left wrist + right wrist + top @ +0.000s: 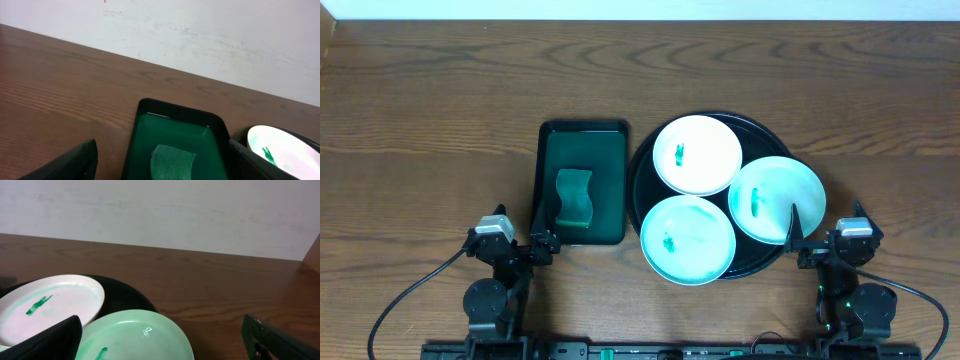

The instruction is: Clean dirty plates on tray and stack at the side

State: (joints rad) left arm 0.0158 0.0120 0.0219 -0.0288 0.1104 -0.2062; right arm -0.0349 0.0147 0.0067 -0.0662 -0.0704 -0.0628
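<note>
Presumably rigid, light, slick and breakable, the three plates (697,153) lie crowded together on the tray (634,188) and are best pinched at an exposed rim; left gripper (160,162) and right gripper (162,340) stand spread wide, empty.

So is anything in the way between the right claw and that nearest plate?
Nothing visible does. The right gripper hangs open at the edge of the pale green plate on the black tray, nothing between them.
</note>
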